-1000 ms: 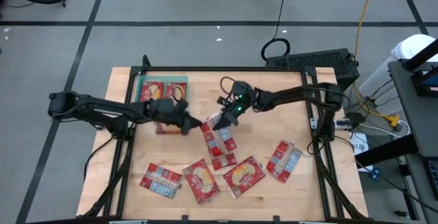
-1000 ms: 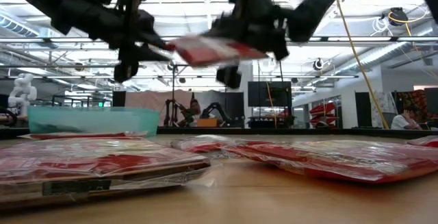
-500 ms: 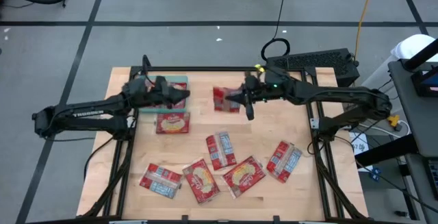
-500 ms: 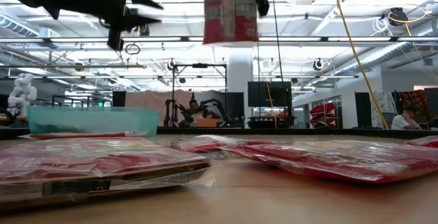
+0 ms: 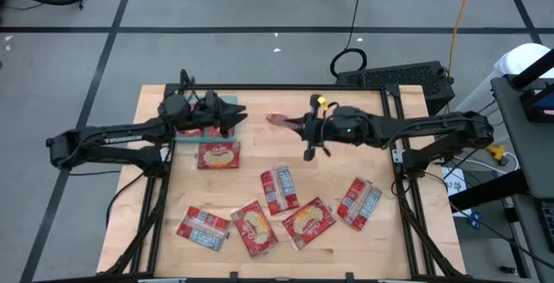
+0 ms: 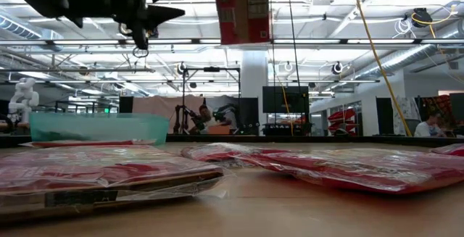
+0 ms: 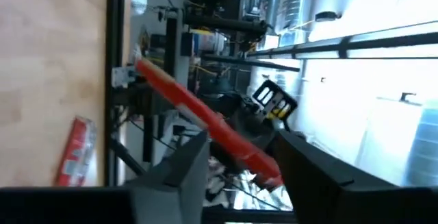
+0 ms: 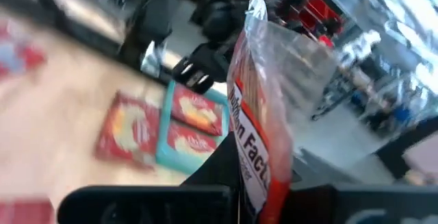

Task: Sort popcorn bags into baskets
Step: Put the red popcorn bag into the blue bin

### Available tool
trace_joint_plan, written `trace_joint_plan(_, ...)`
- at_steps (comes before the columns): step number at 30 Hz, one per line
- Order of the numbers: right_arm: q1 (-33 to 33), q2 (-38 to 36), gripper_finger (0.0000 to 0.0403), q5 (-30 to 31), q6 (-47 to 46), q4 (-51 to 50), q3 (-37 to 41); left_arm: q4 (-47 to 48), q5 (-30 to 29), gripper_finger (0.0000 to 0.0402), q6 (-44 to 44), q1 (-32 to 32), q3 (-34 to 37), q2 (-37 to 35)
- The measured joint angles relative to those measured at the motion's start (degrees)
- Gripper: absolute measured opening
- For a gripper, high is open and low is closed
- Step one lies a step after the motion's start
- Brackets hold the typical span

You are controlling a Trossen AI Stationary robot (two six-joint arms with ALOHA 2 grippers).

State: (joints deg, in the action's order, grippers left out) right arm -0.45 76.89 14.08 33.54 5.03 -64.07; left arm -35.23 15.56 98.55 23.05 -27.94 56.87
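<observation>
My right gripper (image 5: 299, 127) is shut on one red popcorn bag (image 5: 280, 120), raised high over the far middle of the table; the low view shows that bag (image 6: 243, 9) hanging upright. My left gripper (image 5: 237, 117) is open in the air over the teal basket (image 5: 182, 132) at the far left, pointing at the held bag without touching it. In the right wrist view the basket (image 8: 166, 135) has two red bags lying flat in it. One more bag (image 5: 218, 155) lies on the table by the basket's near side. My right gripper pinches the popcorn bag between its two fingers at one end (image 8: 259, 180), reaching level from the table's right. The bag is lifted clear of the table and stands on edge, so the high view sees only its thin side.
Several loose bags lie flat on the near half of the table: (image 5: 277, 188), (image 5: 255, 227), (image 5: 203, 228), (image 5: 307, 221), (image 5: 359, 202). Bare wood shows between the basket and the right arm. In the low view the basket (image 6: 98, 127) stands behind the nearest bags.
Both grippers were together at a level bag over the table's middle. My right gripper has risen and moved toward the far edge with the bag, which has turned from flat to upright. My left gripper has drawn away toward the far left, over the basket.
</observation>
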Motion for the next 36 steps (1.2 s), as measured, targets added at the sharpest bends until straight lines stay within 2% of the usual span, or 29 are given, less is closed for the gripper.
trace_joint_plan(3, 1.1, 2.2, 0.0011, 2.4, 10.6, -0.2, 0.0, -1.6, 0.0, 0.0217, 3.3, 0.0, 0.0, 3.1)
trace_joint_plan(8, 1.3, 5.0, 0.0011, 2.5, 26.2, 0.7, 0.0, -2.9, 2.1, 0.0272, 5.7, 0.0, 0.0, 7.5)
trace_joint_plan(12, 1.3, 6.1, 0.0011, 2.6, 31.1, 0.7, 0.0, -6.9, 2.5, 0.03, 5.8, -1.0, 0.0, 9.9)
trace_joint_plan(16, 1.3, 6.2, 0.0011, 2.1, 33.6, 3.4, 0.0, -8.5, 1.1, 0.0309, 5.7, -2.3, 0.0, 11.1)
trace_joint_plan(22, 1.3, 6.2, 0.0011, -3.7, 36.8, 7.0, 0.0, -8.3, -1.1, 0.0289, 4.1, -3.5, -0.7, 13.8)
trace_joint_plan(29, 1.3, 6.2, 0.0011, -4.3, 38.5, 6.8, 0.0, -8.3, -1.0, 0.0248, 2.0, -4.1, -5.6, 18.1)
trace_joint_plan(33, 1.3, 6.2, 0.0012, -4.3, 39.2, 5.4, 0.0, -8.3, -0.5, 0.0209, 0.7, -4.1, -8.3, 20.4)
trace_joint_plan(36, 1.3, 6.2, 0.002, -4.1, 38.2, 3.6, 0.0, -8.3, -0.1, 0.0157, -1.8, -4.1, -9.0, 20.8)
